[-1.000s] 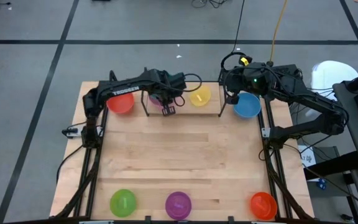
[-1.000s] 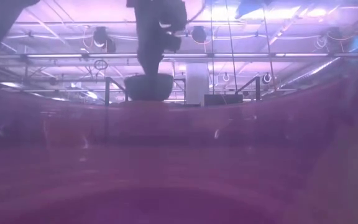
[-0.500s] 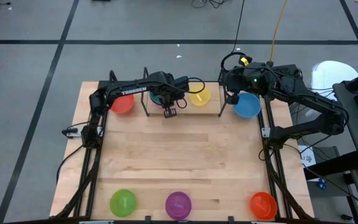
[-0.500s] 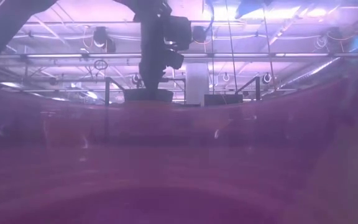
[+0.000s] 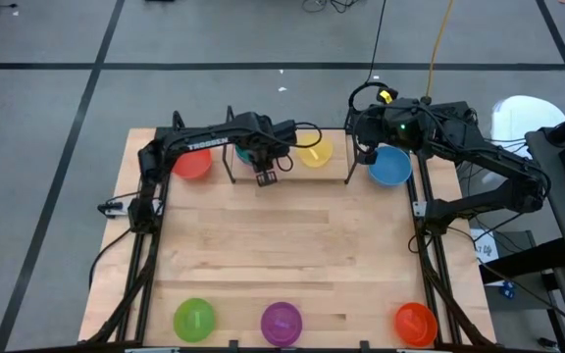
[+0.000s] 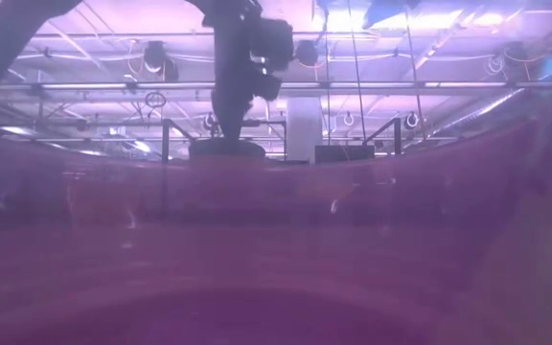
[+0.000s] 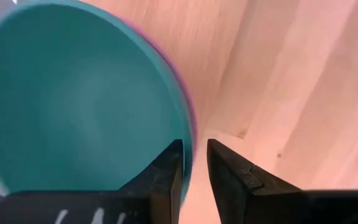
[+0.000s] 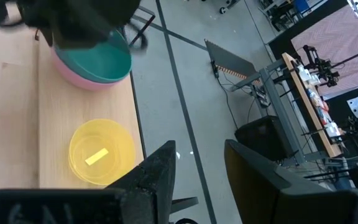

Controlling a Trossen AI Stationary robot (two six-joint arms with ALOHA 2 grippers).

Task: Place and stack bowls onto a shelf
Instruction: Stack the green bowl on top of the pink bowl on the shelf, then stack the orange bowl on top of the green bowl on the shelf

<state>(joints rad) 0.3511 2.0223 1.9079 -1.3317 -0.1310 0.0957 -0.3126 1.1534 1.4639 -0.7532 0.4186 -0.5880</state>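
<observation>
The left arm reaches from its base at the table's left edge across the far side, bent at the elbow, so that the left gripper hangs over the middle of the shelf, pointing down. In the left wrist view its two dark fingers stand close together on either side of the rim of the teal bowl, with only a narrow gap between them; whether they still press the rim cannot be told. The teal bowl sits nested inside the pink bowl, whose edge shows as a thin ring under it, and the pair rests on the shelf's plank. The yellow bowl sits beside the stack on the same plank, apart from it. The red bowl lies on the table just outside the shelf's left end, under the left arm. The right arm is folded at the far right corner, the right gripper at the shelf's right end with its fingers parted and holding nothing; the blue bowl lies just beside it. Along the near edge stand the green bowl, the purple bowl and the orange-red bowl, well apart from both grippers.
</observation>
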